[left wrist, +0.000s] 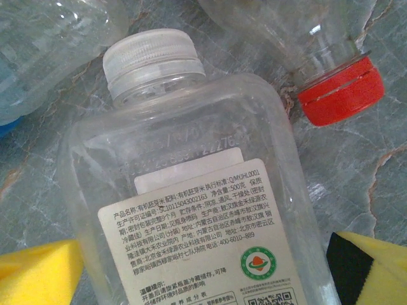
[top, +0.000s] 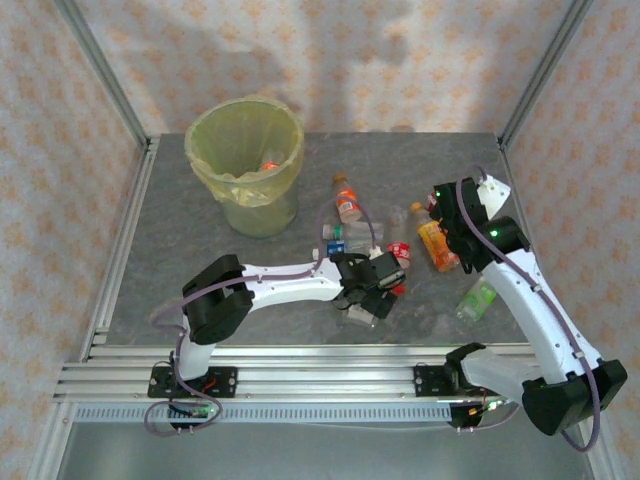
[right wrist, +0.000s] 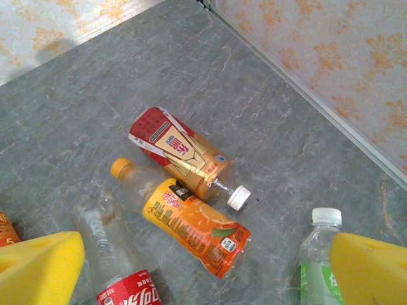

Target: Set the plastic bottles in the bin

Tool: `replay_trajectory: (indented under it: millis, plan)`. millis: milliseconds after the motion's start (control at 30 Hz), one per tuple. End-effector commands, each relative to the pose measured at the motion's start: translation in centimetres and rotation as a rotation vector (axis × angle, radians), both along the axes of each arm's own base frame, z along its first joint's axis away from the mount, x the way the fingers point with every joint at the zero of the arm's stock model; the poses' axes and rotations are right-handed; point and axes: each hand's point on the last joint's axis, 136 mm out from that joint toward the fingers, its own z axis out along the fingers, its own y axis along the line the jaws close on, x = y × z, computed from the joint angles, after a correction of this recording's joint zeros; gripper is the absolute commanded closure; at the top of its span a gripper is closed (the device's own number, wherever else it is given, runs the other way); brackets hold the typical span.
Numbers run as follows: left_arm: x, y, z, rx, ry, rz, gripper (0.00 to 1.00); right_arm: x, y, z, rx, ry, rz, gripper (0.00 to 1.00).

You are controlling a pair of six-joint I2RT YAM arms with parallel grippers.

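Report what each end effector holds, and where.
Nothing held: the left end effector stands open astride the clear white-capped bottle; the right end effector hangs open.

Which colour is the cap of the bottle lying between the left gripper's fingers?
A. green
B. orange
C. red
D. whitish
D: in the left wrist view the clear bottle between the left gripper's yellow fingers has a ribbed whitish cap; the red cap beside it belongs to another bottle.
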Motion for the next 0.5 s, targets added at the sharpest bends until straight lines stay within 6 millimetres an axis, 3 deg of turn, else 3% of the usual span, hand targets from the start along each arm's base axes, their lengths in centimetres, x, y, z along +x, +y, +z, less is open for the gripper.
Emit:
replay_trajectory:
  millis: [0,467]
  plan:
    - [-0.2,0.6,-0.5,0.048,0.008,0.021,0.0,0.0,-0.2,-0.1,-0.008,0.002,0.0,0.01]
    - [-0.1,1.5,-3.6,0.125,0.014,0.015,0.0,0.0,0.0,0.1,0.004,-0.01,0.002,0.01]
